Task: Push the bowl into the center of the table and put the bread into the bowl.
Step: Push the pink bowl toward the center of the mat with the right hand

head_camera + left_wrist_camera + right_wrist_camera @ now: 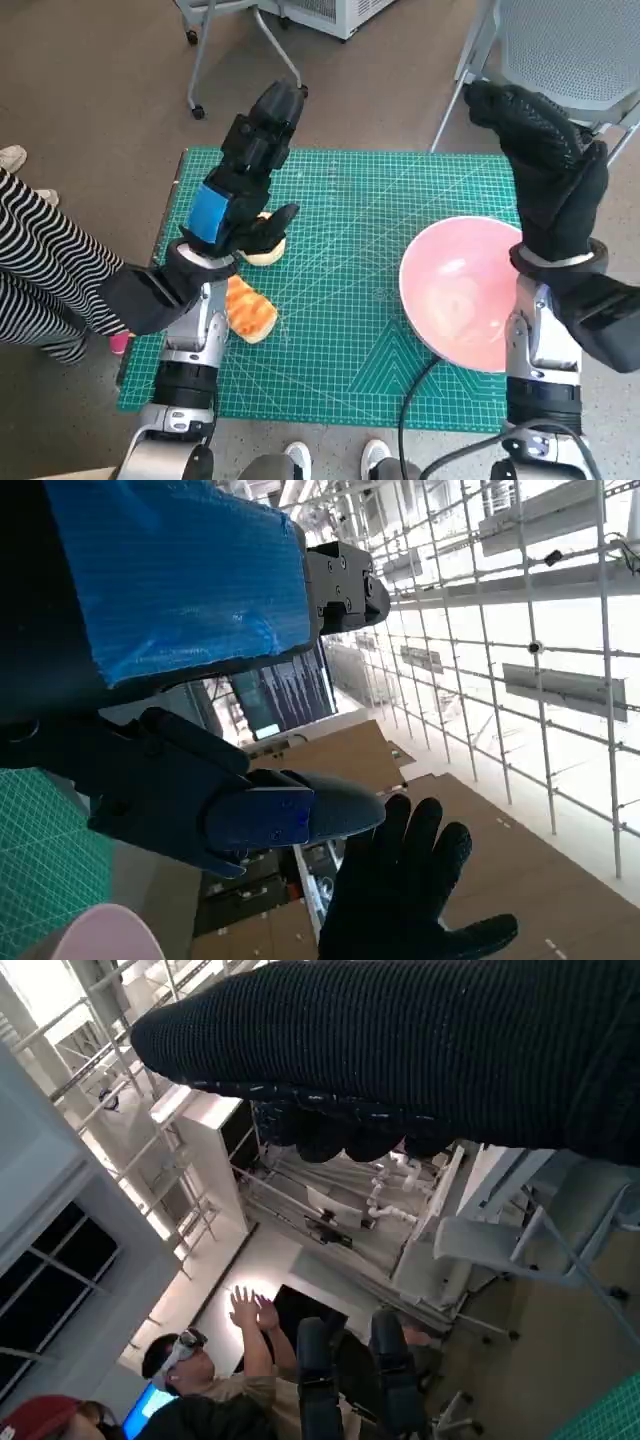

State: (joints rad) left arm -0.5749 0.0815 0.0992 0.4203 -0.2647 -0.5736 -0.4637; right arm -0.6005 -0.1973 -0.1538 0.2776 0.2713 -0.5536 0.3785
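Neither step of the task looked done. The pink bowl (465, 292) sat on the green cutting mat (340, 250) that covered the tabletop, well over toward the robot's right and close to the near right edge rather than in the middle, and nothing lay inside it. The bread was in two pieces on the opposite side: an orange-brown piece (248, 310) near the left forearm, and a paler, rounder piece (264, 252) just beyond it, partly hidden under the left robot hand (245, 180). That hand, black with blue tape across its back, was raised above the mat with its fingers stretched forward and apart, holding nothing; its thumb hung well above the pale piece, only overlapping it in the view. The left wrist view agreed, showing the fingers extended into open air with a sliver of the bowl's rim at the picture's edge. The right robot hand (545, 165), in its knitted glove, was lifted high above the far right part of the tabletop, beyond the bowl, fingers apart and also empty. It was not touching the bowl. In the right wrist view a person with raised hands sat in the background. Judging from this, both the push of the bowl to the centre and the placing of the bread remained to be carried out.
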